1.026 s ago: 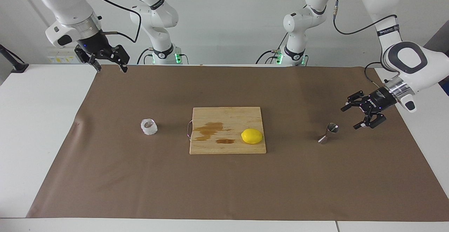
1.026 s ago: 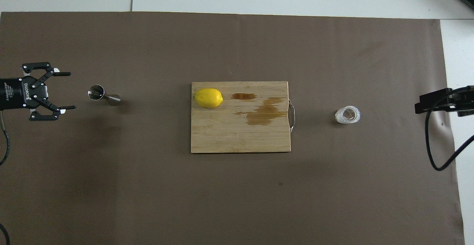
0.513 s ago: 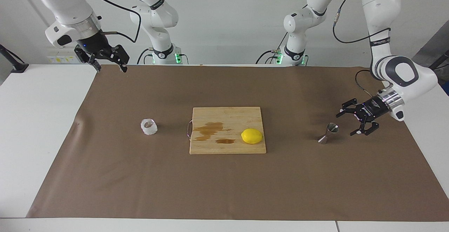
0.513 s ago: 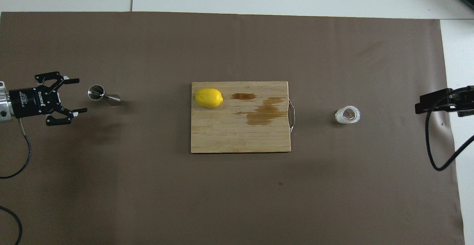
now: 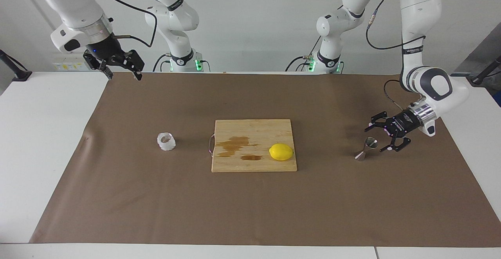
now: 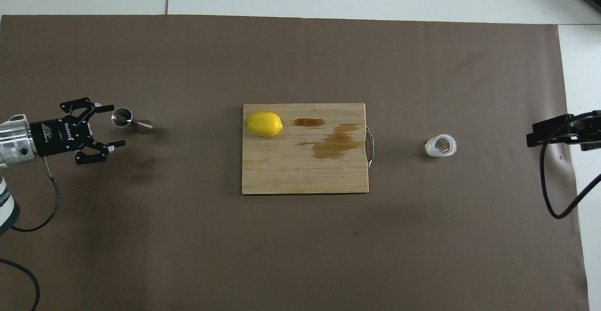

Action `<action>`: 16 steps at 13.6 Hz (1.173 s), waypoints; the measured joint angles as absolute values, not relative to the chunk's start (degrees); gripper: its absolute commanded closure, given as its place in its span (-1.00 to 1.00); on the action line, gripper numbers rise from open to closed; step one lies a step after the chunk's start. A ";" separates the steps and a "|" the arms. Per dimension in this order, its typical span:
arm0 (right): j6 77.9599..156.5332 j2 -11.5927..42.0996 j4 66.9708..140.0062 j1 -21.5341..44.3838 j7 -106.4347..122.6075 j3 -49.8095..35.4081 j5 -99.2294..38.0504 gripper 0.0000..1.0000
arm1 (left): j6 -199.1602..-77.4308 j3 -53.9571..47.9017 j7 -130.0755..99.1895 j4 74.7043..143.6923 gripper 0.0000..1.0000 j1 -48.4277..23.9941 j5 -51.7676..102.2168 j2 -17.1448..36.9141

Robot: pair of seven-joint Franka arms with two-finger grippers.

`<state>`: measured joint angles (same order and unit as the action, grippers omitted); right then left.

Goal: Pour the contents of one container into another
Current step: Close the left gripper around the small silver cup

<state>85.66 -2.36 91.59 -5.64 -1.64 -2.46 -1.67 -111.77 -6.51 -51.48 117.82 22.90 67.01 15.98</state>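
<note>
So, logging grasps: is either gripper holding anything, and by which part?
Nothing is held. The open left gripper sits beside the shiny steel hourglass jigger; the right gripper waits.

I see bare tabletop (image 5: 129, 196) between cup (image 5: 166, 141) and jigger (image 5: 365, 148), blocked only by the board (image 5: 253, 145) with its lemon (image 5: 281, 151).

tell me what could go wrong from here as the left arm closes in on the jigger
1. The jigger is small, narrow-waisted and standing free on the brown paper; the open left tool comes at it from the side, so a finger could clip it and tip it.
2. Its polished steel may slip in the grip.
3. The textured glass cup sits past the cutting board and lemon, under no tool; the right tool waits near the paper's edge.
</note>
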 measured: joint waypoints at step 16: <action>84.42 -2.41 91.60 -5.47 -1.64 -2.49 -1.67 -1.00 | -113.23 -6.53 -50.20 118.22 -1.00 21.45 70.67 15.98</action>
<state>84.42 -2.41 91.60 -5.47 -1.64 -2.49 -1.67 -113.23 -6.53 -50.20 118.22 21.45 70.67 15.98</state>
